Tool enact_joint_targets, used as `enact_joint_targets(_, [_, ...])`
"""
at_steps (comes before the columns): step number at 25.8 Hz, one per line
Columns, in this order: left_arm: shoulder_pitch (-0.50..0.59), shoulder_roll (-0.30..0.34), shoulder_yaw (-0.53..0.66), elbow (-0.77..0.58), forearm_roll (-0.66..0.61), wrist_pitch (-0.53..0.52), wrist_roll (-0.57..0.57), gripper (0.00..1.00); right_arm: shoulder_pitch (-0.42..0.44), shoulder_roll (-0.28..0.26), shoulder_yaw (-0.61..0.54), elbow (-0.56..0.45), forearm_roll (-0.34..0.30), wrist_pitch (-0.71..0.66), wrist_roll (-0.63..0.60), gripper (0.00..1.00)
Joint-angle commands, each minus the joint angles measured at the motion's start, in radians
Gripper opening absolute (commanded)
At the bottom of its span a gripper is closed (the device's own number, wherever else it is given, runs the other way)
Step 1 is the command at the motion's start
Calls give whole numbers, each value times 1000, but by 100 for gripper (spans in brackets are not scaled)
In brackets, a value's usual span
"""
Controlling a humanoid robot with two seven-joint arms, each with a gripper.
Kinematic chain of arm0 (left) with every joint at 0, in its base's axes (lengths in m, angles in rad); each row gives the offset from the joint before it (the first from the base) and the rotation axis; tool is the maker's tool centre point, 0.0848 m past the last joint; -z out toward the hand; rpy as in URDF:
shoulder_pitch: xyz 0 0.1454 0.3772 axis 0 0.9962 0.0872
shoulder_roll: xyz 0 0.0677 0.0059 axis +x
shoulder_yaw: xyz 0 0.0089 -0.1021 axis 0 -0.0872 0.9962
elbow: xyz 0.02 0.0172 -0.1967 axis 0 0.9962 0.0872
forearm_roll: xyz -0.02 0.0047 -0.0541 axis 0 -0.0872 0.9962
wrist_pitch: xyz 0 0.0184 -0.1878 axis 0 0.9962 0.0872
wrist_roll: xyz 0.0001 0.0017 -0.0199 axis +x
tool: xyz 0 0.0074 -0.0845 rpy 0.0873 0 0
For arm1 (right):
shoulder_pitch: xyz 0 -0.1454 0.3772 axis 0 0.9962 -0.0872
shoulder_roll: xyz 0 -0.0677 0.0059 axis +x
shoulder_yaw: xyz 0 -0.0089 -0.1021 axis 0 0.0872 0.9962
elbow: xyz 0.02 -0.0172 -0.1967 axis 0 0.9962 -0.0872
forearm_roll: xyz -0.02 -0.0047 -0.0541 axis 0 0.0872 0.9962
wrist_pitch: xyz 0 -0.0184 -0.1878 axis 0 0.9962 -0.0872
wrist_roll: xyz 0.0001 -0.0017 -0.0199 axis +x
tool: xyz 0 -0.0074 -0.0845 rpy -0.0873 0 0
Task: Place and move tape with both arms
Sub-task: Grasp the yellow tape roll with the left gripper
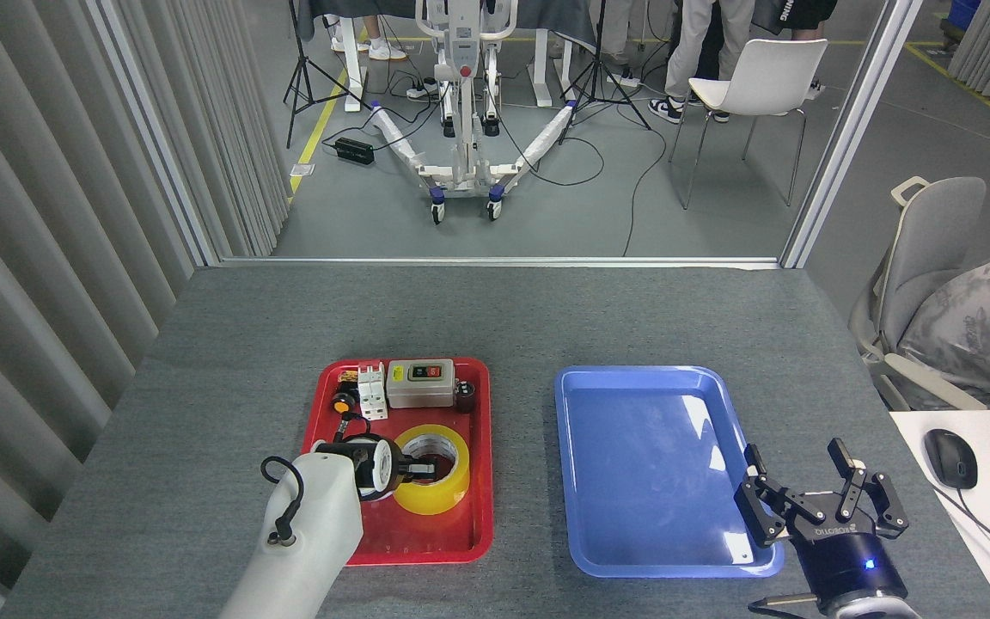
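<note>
The tape (445,493), a yellow roll with a white core, lies flat in the near half of the red tray (413,540). My left gripper (420,469) comes in over the roll's left side, and a black finger (423,469) reaches into the core. Its jaws are dark and seen from behind, so I cannot make out their state. My right gripper (796,453) hovers at the near right corner of the blue tray (645,447), its fingers spread wide apart with nothing between them.
At the back of the red tray sit a grey switch box (419,383), a white breaker (370,391), an orange-and-black button (343,401) and a small dark cylinder (466,395). A white desk holding a mouse (950,456) borders the table on the right.
</note>
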Motion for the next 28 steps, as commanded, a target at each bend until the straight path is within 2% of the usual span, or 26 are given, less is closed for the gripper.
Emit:
enact_joint_targets(1, [0, 5, 1, 0, 21, -1, 14, 51, -6, -2, 0, -1, 0, 0, 0, 100])
enact_joint_targets(3, [0, 10, 1, -1, 24, -1, 13, 51, -5, -2, 0, -1, 0, 0, 0, 100])
enact_joint_targets(6, [0, 16, 2, -8, 53, 6, 13, 41, 2, -1, 1, -1, 0, 0, 0, 100])
enact_joint_targets(9, [0, 30, 5, -11, 102, 8, 11, 37, 2, -1, 0, -1, 0, 0, 0, 100])
enact_joint_targets(17, [3, 51, 11, -24, 107, 9, 13, 36, 5, -1, -6, 1, 0, 0, 0, 100])
enact_joint_targets(21, [5, 56, 16, -32, 113, 11, 14, 34, 3, -2, -66, 4, -2, -9, 2, 100])
enact_joint_targets(25, [9, 63, 28, -52, 179, 11, 14, 25, 2, 4, -65, 5, -2, -9, 3, 100])
enact_joint_targets(28, [14, 65, 30, -61, 187, 9, 14, 22, 3, 7, -62, 7, 0, -11, 2, 100])
